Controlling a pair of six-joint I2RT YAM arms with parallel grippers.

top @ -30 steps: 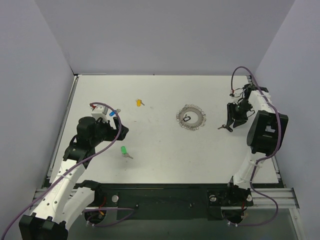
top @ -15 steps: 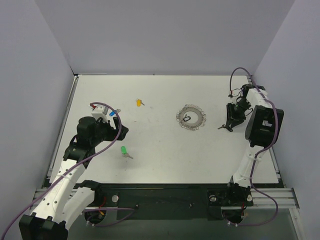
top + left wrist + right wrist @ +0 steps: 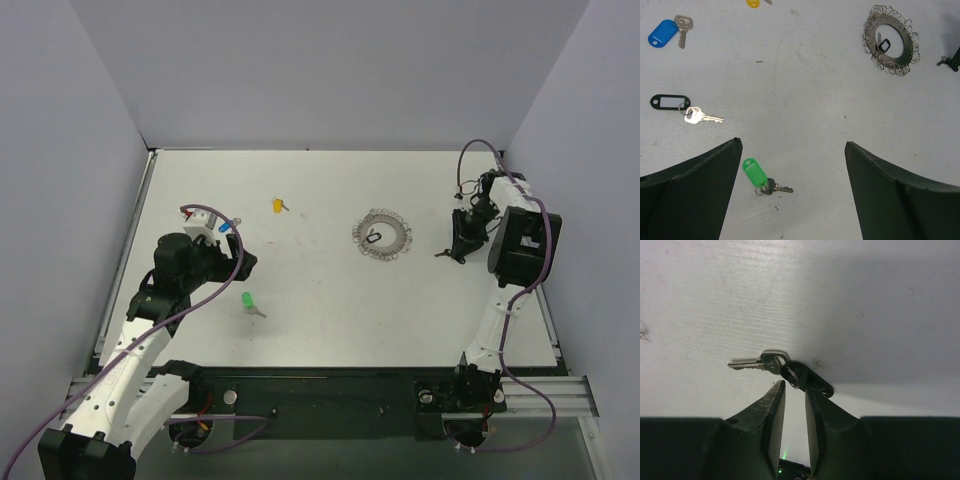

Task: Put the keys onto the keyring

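White tabletop (image 3: 320, 310): small silver key w/ black plastic tag (image 3: 771, 362) lies right of lacy silver wire keyring (image 3: 381, 235), at right gripper (image 3: 794, 386), fingers near-closed (grip unclear). Light, slippery; pinch tag. Left gripper (image 3: 792, 145) spread wide.

You see the keyring (image 3: 906, 46) lying flat, a lacy silver loop, with one black-tagged key (image 3: 883, 46) inside its opening. Lying loose and flat, well apart, are the blue key (image 3: 662, 33), the yellow key (image 3: 278, 205), the green key (image 3: 755, 171), a white-labelled black key (image 3: 670, 102) and, right of the ring, another black key (image 3: 805, 380).
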